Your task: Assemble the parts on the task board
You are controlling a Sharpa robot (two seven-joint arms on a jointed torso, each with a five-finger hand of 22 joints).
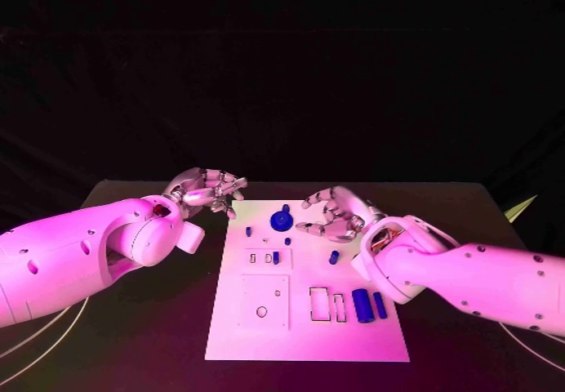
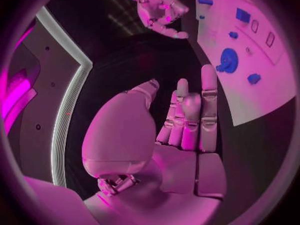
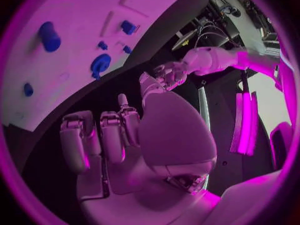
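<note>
The white task board (image 1: 306, 331) lies in the middle of the black table. A round blue part (image 1: 280, 220) sits near its far edge, with small blue pieces (image 1: 287, 241) around it. Two blue cylinders (image 1: 362, 305) lie at the right side. My left hand (image 1: 206, 190) hovers off the board's far left corner, fingers apart and holding nothing. In the left wrist view the hand (image 2: 187, 120) shows bare fingers, with the round part (image 2: 229, 61) beyond. My right hand (image 1: 332, 214) hangs over the board's far right, beside the round part, with nothing in it (image 3: 106, 135).
The board has rectangular slots (image 1: 319, 302) and a raised square plate (image 1: 264, 300) with a small hole. Black table (image 1: 141, 327) lies on both sides of the board. My two hands are close together at the far end.
</note>
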